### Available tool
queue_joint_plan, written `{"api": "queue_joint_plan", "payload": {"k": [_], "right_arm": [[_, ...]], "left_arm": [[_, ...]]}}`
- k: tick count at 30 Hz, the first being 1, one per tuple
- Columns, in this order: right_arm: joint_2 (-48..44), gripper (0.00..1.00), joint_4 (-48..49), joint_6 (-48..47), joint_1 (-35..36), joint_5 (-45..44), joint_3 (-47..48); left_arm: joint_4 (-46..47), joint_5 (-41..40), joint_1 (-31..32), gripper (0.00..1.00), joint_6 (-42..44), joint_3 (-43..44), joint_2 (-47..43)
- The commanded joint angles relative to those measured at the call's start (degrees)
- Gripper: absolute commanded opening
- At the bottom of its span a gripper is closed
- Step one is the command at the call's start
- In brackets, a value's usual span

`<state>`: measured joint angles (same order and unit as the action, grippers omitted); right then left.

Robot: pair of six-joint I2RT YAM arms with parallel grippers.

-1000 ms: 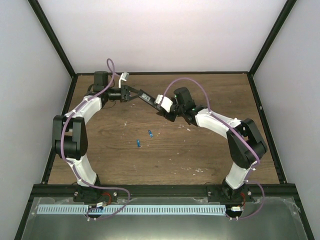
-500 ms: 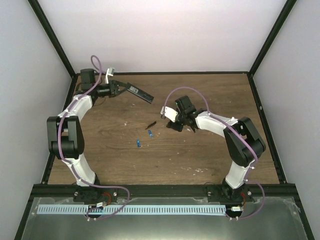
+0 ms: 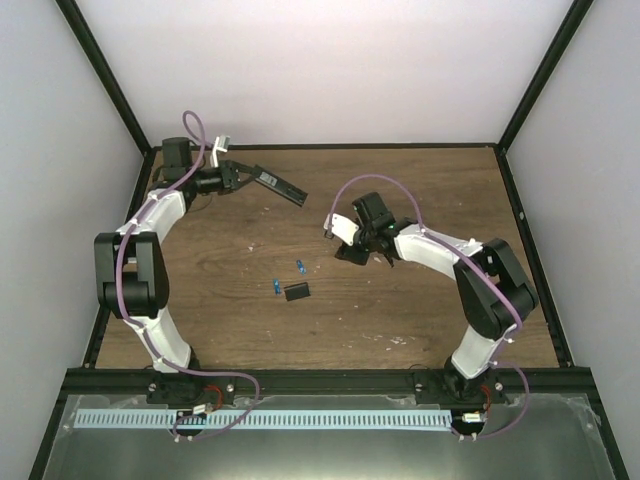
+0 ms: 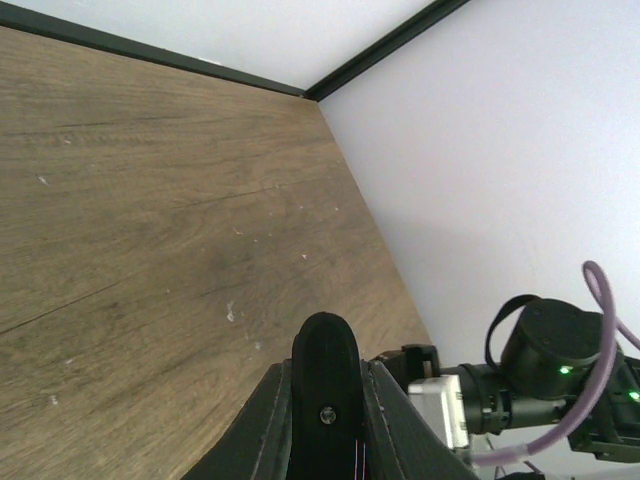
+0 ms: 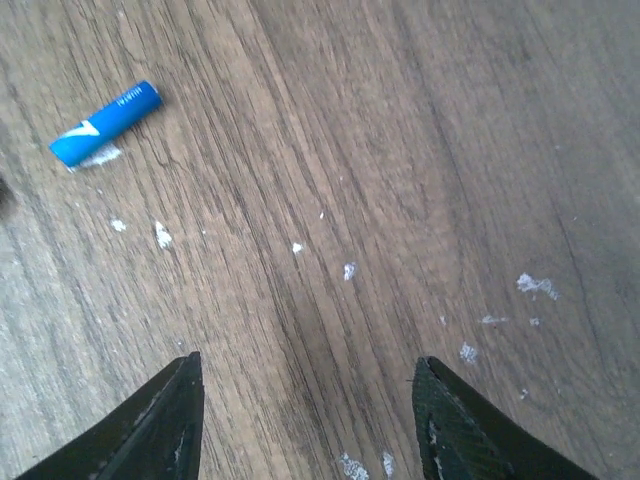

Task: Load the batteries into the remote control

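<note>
The wooden counter (image 3: 420,310) carries all loose parts. The left arm reaches to the far left corner of the counter; the right arm bends in toward the centre.

The left tool (image 3: 243,175) is pinching the remote control (image 3: 280,185) by one end. The remote control is held off the counter and extends from the tool toward the centre. In the left wrist view, the rounded end of the remote control (image 4: 325,385) sits between the two fingers (image 4: 272,425), in contact on both sides.

The right tool (image 3: 350,250) is low over the counter right of centre, well apart from the remote control. Its fingers are spread and nothing lies between them (image 5: 303,385).

A small black cover piece (image 3: 296,292) lies flat on the counter, left of and nearer than the right tool.

The far battery (image 3: 300,266) lies just beyond the cover piece. The near battery (image 3: 276,287) lies just beside the cover piece on its left. Both rest on the counter, apart from either tool. The right wrist view shows one battery (image 5: 105,123) ahead and to the left of the spread fingertips, not touching them.
</note>
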<state>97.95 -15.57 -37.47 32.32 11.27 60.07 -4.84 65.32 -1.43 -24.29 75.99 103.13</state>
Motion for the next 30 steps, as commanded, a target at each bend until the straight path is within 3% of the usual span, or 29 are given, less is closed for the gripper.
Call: {"api": "queue_joint_plan", "payload": {"k": [1, 5, 9, 17, 30], "right_arm": [[-2.49, 0.52, -3.24, 2.06, 0.41, 4.34, 4.04], [-2.58, 0.71, -3.95, 2.41, 3.79, 8.28, 4.58], [-0.03, 0.80, -6.88, 3.51, 6.83, 13.30, 7.09], [2.90, 0.81, -9.56, 1.97, 8.73, 18.75, 9.43], [8.25, 0.76, -10.58, 1.21, 13.31, 18.83, 10.45]], "left_arm": [[0.10, -2.82, -1.16, 0.00, 1.06, -0.66, -1.68], [3.19, -4.29, -2.81, 0.00, -1.80, -2.67, -2.22], [4.88, -5.15, -3.40, 0.00, -2.91, -4.06, -3.13], [4.58, -5.96, -3.51, 0.00, -2.75, -5.23, -4.13], [4.84, -6.77, -3.49, 0.00, -2.95, -7.39, -5.52]]}}
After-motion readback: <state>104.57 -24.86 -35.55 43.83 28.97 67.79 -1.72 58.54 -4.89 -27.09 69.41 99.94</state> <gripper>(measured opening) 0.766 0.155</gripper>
